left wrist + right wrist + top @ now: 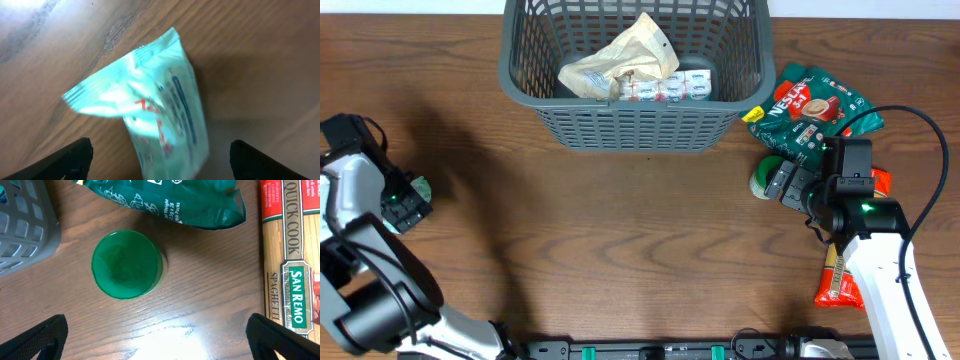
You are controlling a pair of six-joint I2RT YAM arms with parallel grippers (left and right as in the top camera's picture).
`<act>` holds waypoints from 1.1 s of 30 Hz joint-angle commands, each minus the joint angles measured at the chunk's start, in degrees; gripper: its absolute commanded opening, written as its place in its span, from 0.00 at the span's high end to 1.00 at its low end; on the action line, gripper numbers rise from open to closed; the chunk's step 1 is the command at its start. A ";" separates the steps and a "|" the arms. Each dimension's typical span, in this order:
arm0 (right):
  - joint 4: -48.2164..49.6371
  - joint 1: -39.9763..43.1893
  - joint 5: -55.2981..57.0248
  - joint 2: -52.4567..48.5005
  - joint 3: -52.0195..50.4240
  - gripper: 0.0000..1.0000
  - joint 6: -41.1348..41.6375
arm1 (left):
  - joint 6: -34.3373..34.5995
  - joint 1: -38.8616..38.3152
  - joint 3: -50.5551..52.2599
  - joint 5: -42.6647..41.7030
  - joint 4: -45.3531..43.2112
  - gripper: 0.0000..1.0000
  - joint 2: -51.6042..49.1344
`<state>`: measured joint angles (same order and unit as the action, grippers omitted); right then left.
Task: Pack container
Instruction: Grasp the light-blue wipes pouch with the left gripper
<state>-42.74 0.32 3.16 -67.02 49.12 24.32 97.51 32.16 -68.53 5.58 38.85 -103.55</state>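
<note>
Packing partly done; lining up the next two picks.

Noting the container (620, 128) at 12 o'clock on the table, already holding a beige pouch (625, 62) and a row of small cartons (670, 88). Finding the left gripper (161, 147) at 9 o'clock, jaws spread wide either side of a teal packet (150, 105), not gripping it. Finding the right gripper (156, 322) at 3 o'clock, jaws likewise wide apart and gripping nothing, hanging over a green-lidded jar (127, 264) beside a green coffee bag (815, 105) and a spaghetti pack (292, 255). Judging the next move as lowering, closing on packet or jar, lifting above the rim, then carrying toward 12 o'clock; expecting the packet to handle limp and slick. Working on a brown wood-grain table (620, 250), glossy, showing glare patches. Seeing nothing of the room beyond it except a black rail (660, 350) at 6 o'clock and a white strip at 12 o'clock.
</note>
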 commanded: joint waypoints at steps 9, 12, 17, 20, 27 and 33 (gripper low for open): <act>-0.11 0.46 -0.22 -0.07 1.07 0.01 -0.76 | 0.28 0.31 0.61 1.07 -1.86 0.15 -7.93; -0.13 0.46 -0.22 -0.07 1.07 0.01 -0.79 | -0.42 0.28 0.59 1.03 -1.86 0.38 -8.00; -0.11 0.46 -0.22 -0.07 1.07 0.01 -0.79 | -6.97 0.28 0.59 -0.46 -1.86 0.57 -7.89; -0.11 0.46 -0.22 -0.07 1.07 0.01 -0.79 | -11.65 0.28 0.48 -2.64 -1.88 0.67 -7.45; -0.13 0.46 -0.22 -0.07 1.07 0.01 -0.81 | -32.04 -0.17 -2.89 -4.11 -4.44 0.88 -2.54; -0.11 0.46 -0.22 -0.07 1.07 0.01 -0.81 | -59.39 -2.54 -8.28 -10.47 -6.25 0.91 7.04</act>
<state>-42.78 0.32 2.98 -67.02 49.12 24.32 58.08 31.09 -72.14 0.16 33.56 -103.02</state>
